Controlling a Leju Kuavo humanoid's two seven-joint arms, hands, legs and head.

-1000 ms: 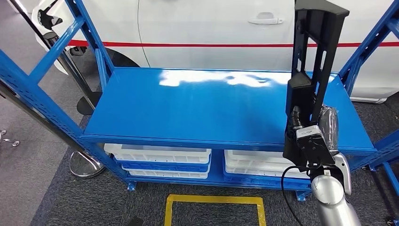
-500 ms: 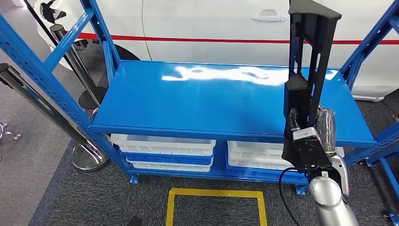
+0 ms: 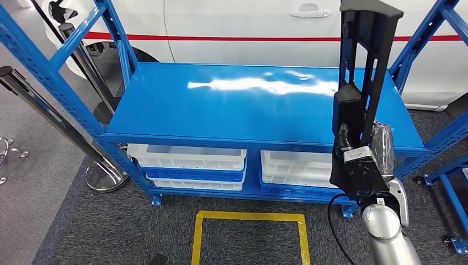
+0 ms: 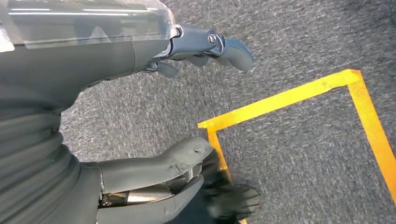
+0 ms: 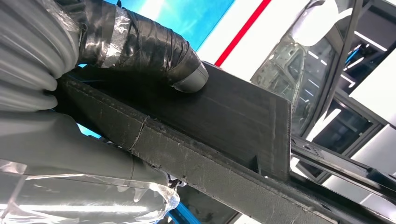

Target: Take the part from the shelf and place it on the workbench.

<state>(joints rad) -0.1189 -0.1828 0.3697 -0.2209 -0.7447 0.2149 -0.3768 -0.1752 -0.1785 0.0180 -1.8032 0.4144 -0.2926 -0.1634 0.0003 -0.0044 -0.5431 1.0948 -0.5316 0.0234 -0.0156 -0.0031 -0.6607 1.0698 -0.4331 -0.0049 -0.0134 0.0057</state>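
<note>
The right robot hand point(image 3: 381, 152) grips the tall black part point(image 3: 361, 72) near its lower end, upright above the right side of the blue bench point(image 3: 232, 110). The left robot hand point(image 4: 187, 107) hangs empty, fingers apart. Held so low, the part may tip or slip, or strike the frame post point(image 3: 414, 52).

right hand point(image 3: 381, 152) raised and gripping, left hand point(image 4: 154, 116) open

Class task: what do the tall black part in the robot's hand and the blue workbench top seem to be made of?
Black part: probably matte plastic or composite; the right wrist view shows a dull, finely lined surface. Workbench top: likely painted sheet metal, smooth and glossy with bright glare streaks.
</note>
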